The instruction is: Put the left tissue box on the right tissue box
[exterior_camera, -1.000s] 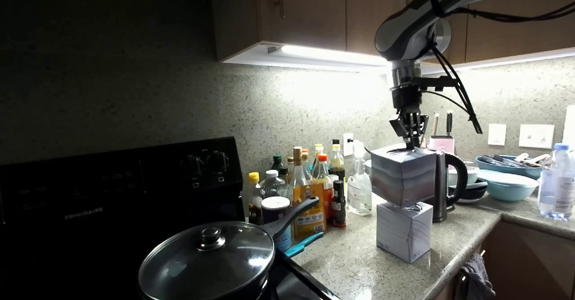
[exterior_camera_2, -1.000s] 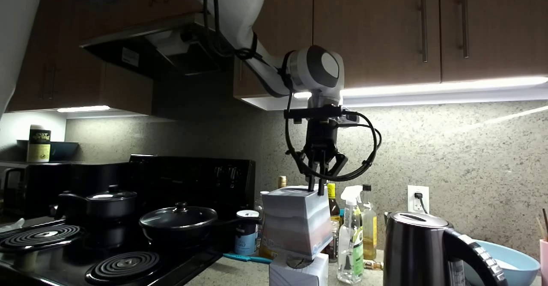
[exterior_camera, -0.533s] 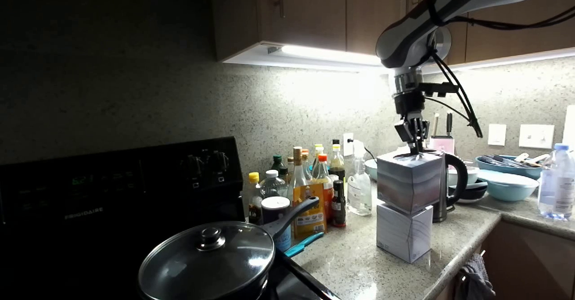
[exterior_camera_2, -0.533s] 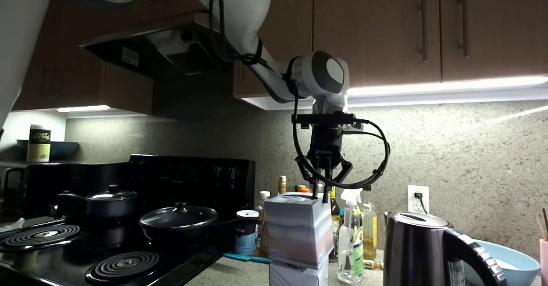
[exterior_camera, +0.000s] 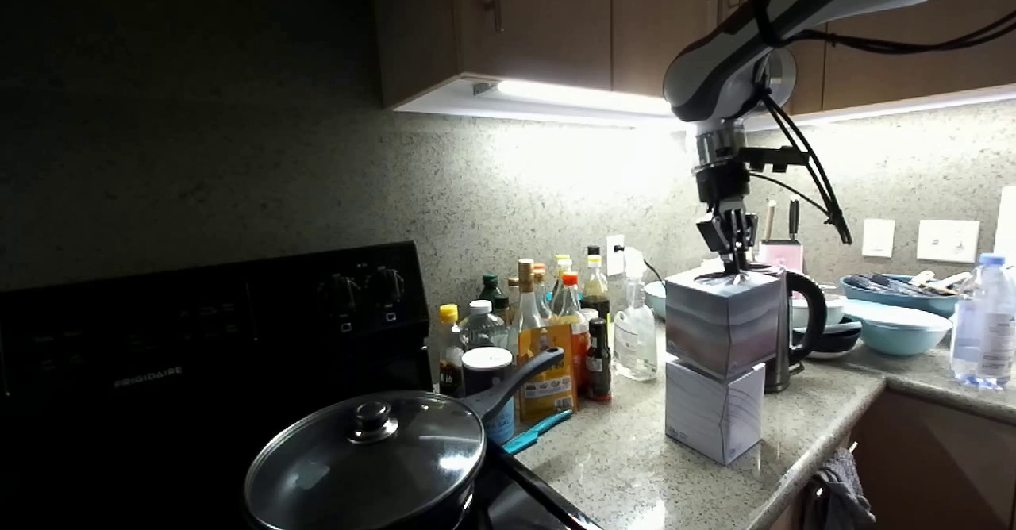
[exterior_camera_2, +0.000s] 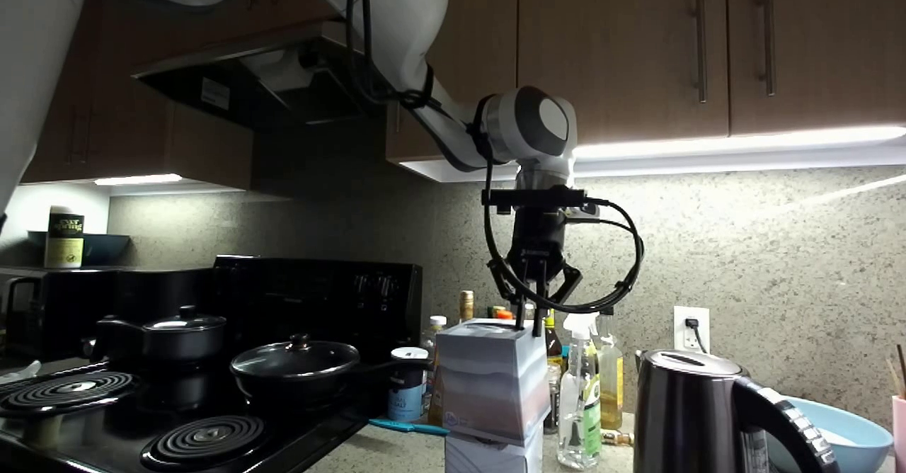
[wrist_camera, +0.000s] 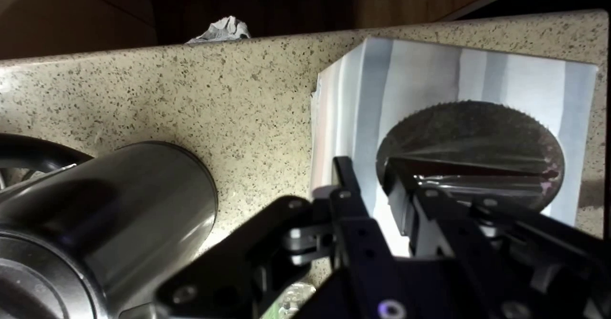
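Observation:
The left tissue box, a grey-white cube with wavy bands, shows in both exterior views (exterior_camera: 718,332) (exterior_camera_2: 488,381). It sits roughly level on the right tissue box (exterior_camera: 702,415) (exterior_camera_2: 488,455), overhanging it a little and slightly turned. In the wrist view the upper box (wrist_camera: 422,70) shows its dark oval opening; it hides the lower box there. My gripper (exterior_camera: 735,266) (exterior_camera_2: 529,330) points down at the upper box's top edge. In the wrist view the gripper (wrist_camera: 368,161) has one finger in the opening and one outside the side wall, with the top strip between them.
A dark kettle (exterior_camera_2: 690,416) (wrist_camera: 119,223) stands close beside the stacked boxes. A spray bottle (exterior_camera: 635,332) and several bottles stand behind along the wall. A lidded pan (exterior_camera: 369,458) sits on the stove. The counter edge (exterior_camera: 825,451) runs close to the boxes.
The upper box was tilted above the lower one a second ago. It has come down with my gripper, moved slightly right in both exterior views and levelled on it. Little differs over the last half second.

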